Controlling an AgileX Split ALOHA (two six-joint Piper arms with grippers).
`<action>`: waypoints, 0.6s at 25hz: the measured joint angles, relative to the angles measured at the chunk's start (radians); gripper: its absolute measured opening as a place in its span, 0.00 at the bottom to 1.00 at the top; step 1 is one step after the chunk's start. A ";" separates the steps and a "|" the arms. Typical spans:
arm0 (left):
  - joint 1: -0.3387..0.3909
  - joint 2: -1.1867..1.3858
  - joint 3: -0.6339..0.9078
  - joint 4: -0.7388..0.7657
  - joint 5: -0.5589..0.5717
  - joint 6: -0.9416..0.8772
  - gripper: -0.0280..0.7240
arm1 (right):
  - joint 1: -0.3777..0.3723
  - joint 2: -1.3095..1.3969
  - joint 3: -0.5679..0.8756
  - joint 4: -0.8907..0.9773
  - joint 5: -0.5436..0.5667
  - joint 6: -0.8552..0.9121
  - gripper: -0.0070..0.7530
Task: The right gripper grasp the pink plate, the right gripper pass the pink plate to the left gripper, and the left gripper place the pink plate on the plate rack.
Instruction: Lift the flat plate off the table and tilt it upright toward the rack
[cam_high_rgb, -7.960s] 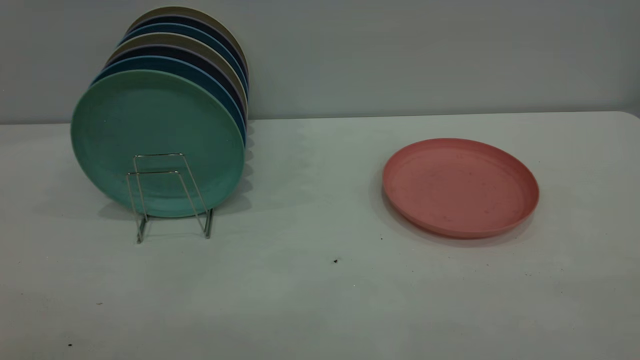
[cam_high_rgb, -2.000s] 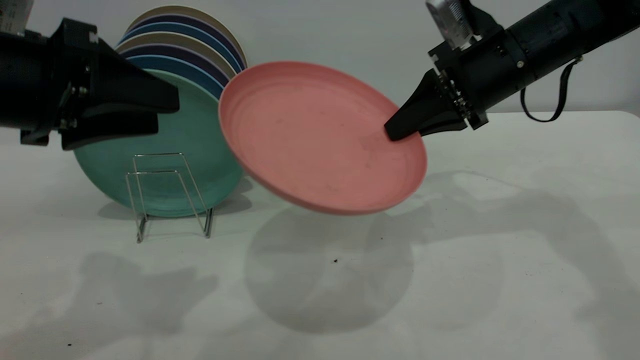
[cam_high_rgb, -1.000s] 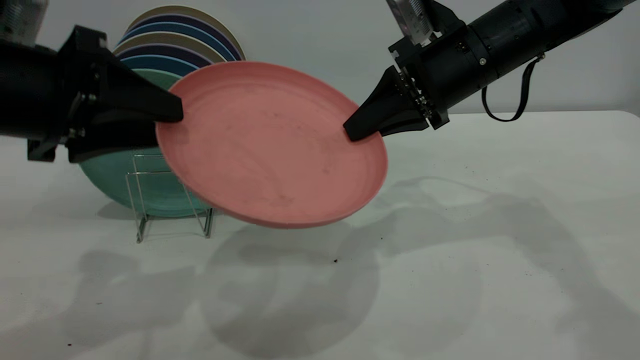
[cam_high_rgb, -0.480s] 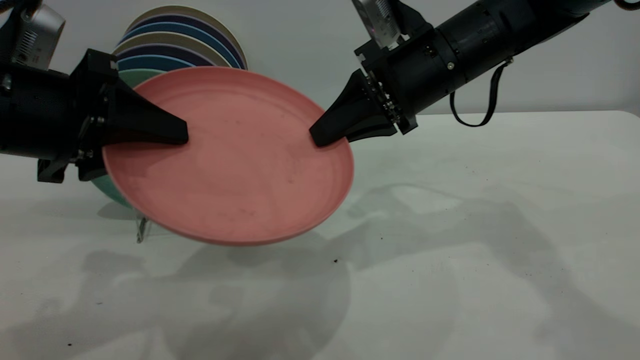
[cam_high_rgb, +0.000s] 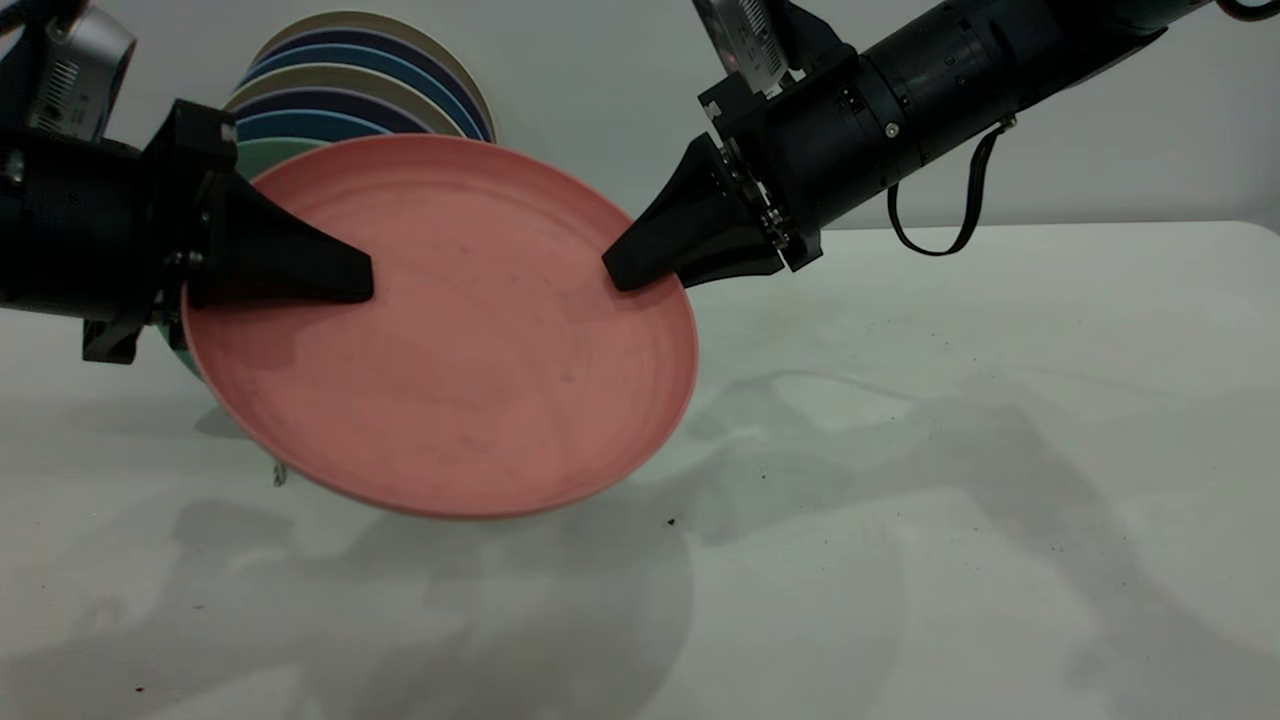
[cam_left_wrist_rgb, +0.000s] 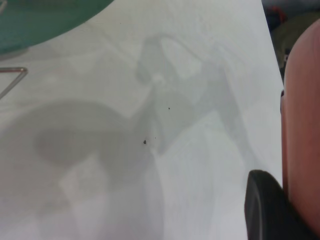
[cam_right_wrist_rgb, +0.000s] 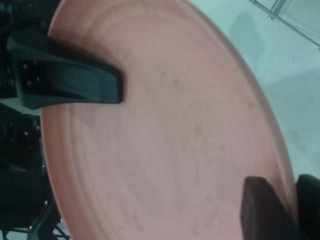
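Observation:
The pink plate (cam_high_rgb: 450, 380) hangs tilted in the air in front of the rack, its face toward the exterior camera. My right gripper (cam_high_rgb: 615, 278) is shut on its right rim; the rim sits between its fingers in the right wrist view (cam_right_wrist_rgb: 292, 200). My left gripper (cam_high_rgb: 355, 288) grips the left rim, with one finger (cam_right_wrist_rgb: 100, 85) flat on the plate's face. In the left wrist view a black finger (cam_left_wrist_rgb: 265, 210) lies against the plate (cam_left_wrist_rgb: 302, 125). The plate rack (cam_high_rgb: 277, 472) is almost hidden behind the plate; one wire (cam_left_wrist_rgb: 12, 80) shows in the left wrist view.
Several plates (cam_high_rgb: 370, 70) stand upright in the rack at the back left, the green plate (cam_high_rgb: 270, 150) at the front. The white table (cam_high_rgb: 950, 450) stretches to the right and front, with small dark specks (cam_high_rgb: 671, 521).
The right gripper carried the plate leftward from the right side of the table into the left gripper's fingers. In the last half second the plate shifted slightly left and down.

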 joint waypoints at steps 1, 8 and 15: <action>0.000 0.000 0.000 0.000 -0.001 0.017 0.19 | 0.000 0.000 0.000 0.001 0.000 0.000 0.32; 0.000 0.000 -0.008 0.001 -0.061 0.226 0.19 | -0.052 0.000 0.000 -0.009 0.007 0.011 0.82; 0.000 -0.025 -0.051 0.023 -0.084 0.545 0.19 | -0.240 0.000 0.000 -0.160 0.007 0.135 0.87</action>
